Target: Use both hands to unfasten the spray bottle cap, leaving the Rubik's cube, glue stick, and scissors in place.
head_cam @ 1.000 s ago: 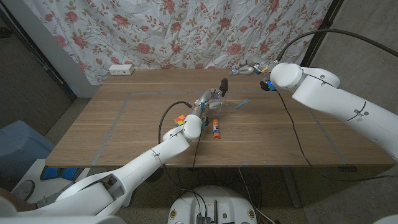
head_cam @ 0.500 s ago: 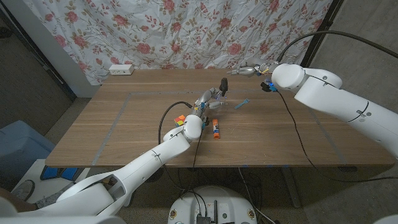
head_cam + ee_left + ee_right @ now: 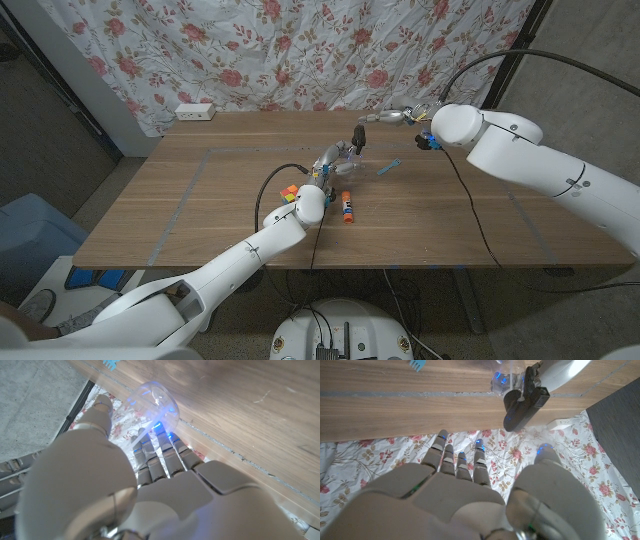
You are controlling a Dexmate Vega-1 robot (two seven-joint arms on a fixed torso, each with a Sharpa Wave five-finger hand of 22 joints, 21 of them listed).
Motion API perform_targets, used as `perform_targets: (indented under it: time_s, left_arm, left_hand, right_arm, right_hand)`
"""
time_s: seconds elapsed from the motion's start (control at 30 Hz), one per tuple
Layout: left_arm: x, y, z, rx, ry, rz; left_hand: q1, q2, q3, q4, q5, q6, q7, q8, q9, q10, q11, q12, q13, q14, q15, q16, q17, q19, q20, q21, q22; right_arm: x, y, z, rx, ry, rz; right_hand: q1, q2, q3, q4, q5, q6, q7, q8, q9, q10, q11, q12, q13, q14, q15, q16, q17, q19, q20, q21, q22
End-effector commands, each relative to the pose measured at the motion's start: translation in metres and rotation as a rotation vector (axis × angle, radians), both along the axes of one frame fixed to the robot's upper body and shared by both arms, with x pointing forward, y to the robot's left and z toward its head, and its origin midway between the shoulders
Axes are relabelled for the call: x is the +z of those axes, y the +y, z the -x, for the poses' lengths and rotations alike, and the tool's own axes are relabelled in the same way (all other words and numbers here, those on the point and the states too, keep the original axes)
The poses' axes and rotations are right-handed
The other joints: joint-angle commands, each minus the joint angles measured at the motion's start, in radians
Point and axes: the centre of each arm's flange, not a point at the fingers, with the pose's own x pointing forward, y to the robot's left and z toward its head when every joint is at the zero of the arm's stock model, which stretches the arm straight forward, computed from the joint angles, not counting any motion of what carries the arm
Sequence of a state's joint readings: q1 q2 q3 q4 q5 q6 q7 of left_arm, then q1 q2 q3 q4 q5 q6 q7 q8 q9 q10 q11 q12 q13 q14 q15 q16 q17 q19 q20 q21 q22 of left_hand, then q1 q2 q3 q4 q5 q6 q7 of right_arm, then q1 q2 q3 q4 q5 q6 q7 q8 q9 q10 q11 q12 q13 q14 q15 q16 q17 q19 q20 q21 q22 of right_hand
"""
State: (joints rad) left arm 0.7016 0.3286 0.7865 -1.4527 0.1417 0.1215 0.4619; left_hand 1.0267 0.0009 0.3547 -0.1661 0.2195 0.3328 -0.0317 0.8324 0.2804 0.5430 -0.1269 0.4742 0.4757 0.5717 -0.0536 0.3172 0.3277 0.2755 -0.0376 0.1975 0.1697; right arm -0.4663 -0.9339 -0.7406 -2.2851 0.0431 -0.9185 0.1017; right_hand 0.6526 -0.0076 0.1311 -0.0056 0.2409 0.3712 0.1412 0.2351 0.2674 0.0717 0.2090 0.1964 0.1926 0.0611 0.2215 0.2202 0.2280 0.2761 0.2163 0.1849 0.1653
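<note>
- We see the spray bottle (image 3: 345, 155) at the centre of the head view, a clear body with a black spray cap (image 3: 361, 135) on top; whether it holds any liquid we cannot tell.
- Our left hand (image 3: 330, 160) grips the bottle's body, fingers wrapped round the clear plastic (image 3: 157, 407).
- Our right hand (image 3: 395, 117) hovers just right of the cap, upper centre of the frame, fingers apart and holding nothing.
- The Rubik's cube (image 3: 289, 193) and glue stick (image 3: 346, 208) lie lower centre; the blue scissors (image 3: 388, 167) lie right of the bottle.
</note>
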Motion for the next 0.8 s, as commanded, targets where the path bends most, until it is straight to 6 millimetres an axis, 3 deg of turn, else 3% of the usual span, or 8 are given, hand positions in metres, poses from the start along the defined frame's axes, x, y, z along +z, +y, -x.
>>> perform_targets:
  time_s: [0.03, 0.8]
  left_arm:
    - [0.002, 0.000, -0.002, 0.003, -0.003, 0.006]
    - [0.000, -0.002, 0.000, -0.008, 0.000, -0.001]
  left_hand:
    - [-0.042, 0.058, 0.000, 0.001, -0.004, 0.016, 0.011, 0.006, 0.005, 0.027, -0.015, 0.005, 0.004, 0.009, -0.100, -0.004, 0.000, 0.009, -0.031, -0.003, 0.002]
    - [-0.047, 0.063, 0.004, 0.001, -0.003, 0.017, 0.012, 0.011, 0.000, 0.028, -0.014, 0.003, 0.005, 0.011, -0.100, -0.009, -0.001, 0.010, -0.031, -0.003, 0.002]
  right_arm:
    - [-0.003, 0.010, 0.002, -0.055, -0.004, 0.041]
    - [-0.012, 0.031, 0.003, -0.104, 0.003, 0.121]
  right_hand:
    - [-0.008, -0.003, 0.005, -0.009, 0.014, 0.008, 0.022, 0.001, 0.007, 0.007, 0.005, 0.005, 0.005, 0.010, 0.001, 0.007, 0.003, -0.002, -0.003, 0.002, 0.006]
    - [-0.007, 0.002, 0.015, -0.028, 0.039, 0.010, 0.028, 0.007, 0.014, 0.009, 0.005, 0.006, 0.005, 0.024, 0.001, 0.008, 0.002, 0.006, -0.003, 0.006, 0.008]
